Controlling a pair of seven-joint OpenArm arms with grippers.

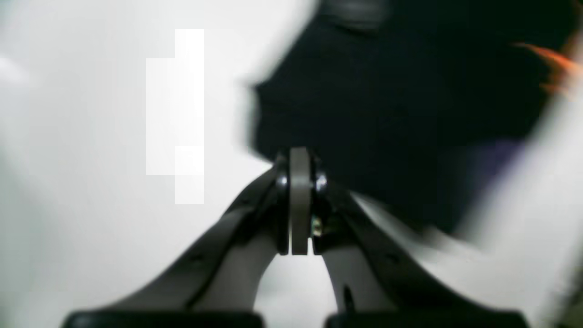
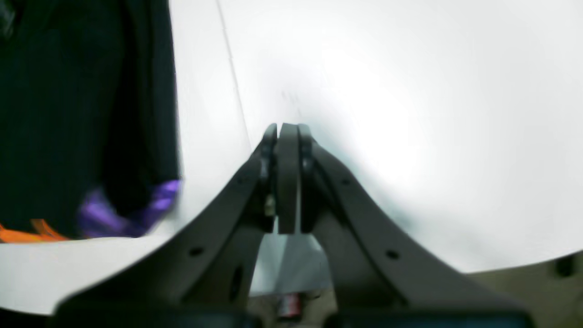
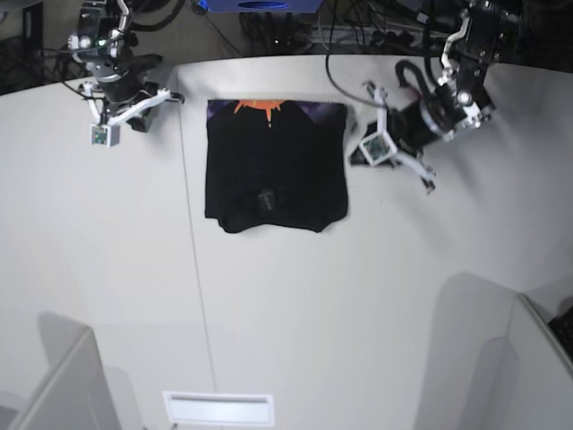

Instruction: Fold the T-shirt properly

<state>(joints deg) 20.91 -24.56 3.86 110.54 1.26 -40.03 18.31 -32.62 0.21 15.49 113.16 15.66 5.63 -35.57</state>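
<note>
The black T-shirt (image 3: 276, 170) lies folded into a rough rectangle on the white table (image 3: 295, 305). Its orange and purple print (image 3: 260, 107) shows along the far edge. My left gripper (image 1: 299, 152) is shut with nothing seen between its pads, at the shirt's right edge (image 1: 387, 114); it also shows in the base view (image 3: 356, 154). I cannot tell whether it touches the cloth. My right gripper (image 2: 287, 127) is shut and empty over bare table, to the left of the shirt (image 2: 68, 114) and apart from it; it also shows in the base view (image 3: 134, 123).
A seam (image 3: 195, 242) runs down the table just left of the shirt. A small tag (image 3: 266, 197) lies on the shirt. A white slot (image 3: 218, 408) sits at the front edge. Grey panels (image 3: 63, 385) stand at both front corners. Cables (image 3: 358, 22) lie behind the table.
</note>
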